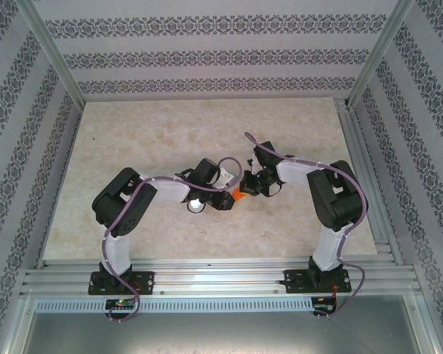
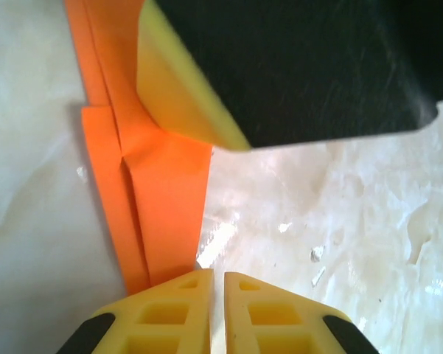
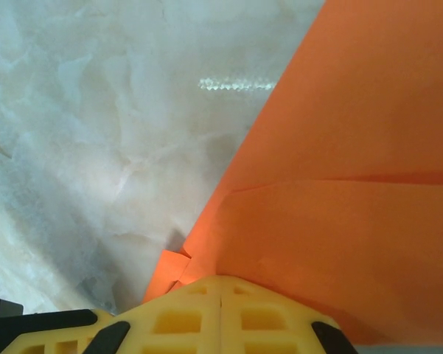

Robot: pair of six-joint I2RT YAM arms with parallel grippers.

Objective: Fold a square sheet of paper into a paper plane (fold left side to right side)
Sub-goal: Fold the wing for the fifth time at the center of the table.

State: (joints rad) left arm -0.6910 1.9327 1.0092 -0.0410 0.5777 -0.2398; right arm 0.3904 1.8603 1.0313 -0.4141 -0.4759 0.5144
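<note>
The orange paper (image 2: 166,192) lies folded long and thin in the middle of the table (image 1: 133,133). I think a fold is being pressed flat. Next, one side needs lifting without sliding the paper. Both arms bend low toward it. The right gripper (image 3: 220,284) is closed and pushes on it. The left gripper (image 2: 215,284) is nearly closed at its end.

Black-and-white arms (image 1: 118,251), lilac cables (image 1: 295,158), yellow cut-out jaws, black bases (image 1: 121,282)

The paper (image 2: 162,214) is matt orange, creased. The tabletop (image 2: 339,221) looks glossy, marbled. The fingers (image 2: 199,295) are matt yellow plastic.
</note>
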